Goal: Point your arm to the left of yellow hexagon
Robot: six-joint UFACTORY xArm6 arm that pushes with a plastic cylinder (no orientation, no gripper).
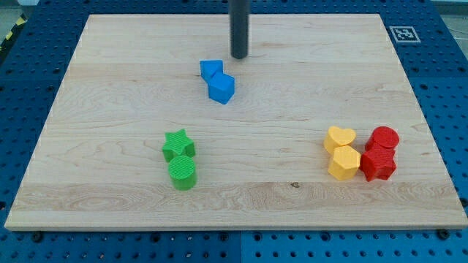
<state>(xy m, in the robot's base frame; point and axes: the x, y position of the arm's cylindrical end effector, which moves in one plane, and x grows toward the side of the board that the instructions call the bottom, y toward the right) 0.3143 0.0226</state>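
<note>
My tip (239, 56) stands near the view's top centre, just off the 1 o'clock side of the pair of blue blocks (217, 80) and apart from them; it is a bare rod end, with no jaws to open or close, and it holds nothing. The yellow hexagon (344, 162) lies well away, at about 4 o'clock from my tip, toward the view's lower right. It touches a yellow heart (340, 137) at its 12 o'clock and a red block (378, 164) at its 3 o'clock, with a red cylinder (384, 137) at its 1 o'clock. A green star (178, 144) and green cylinder (182, 173) sit at the view's lower left. The hexagon looks small, light, stiff and likely to slide at any nudge, so I judge it wants no touch: the goal is bare wooden board (110, 109) at its 9 o'clock.
</note>
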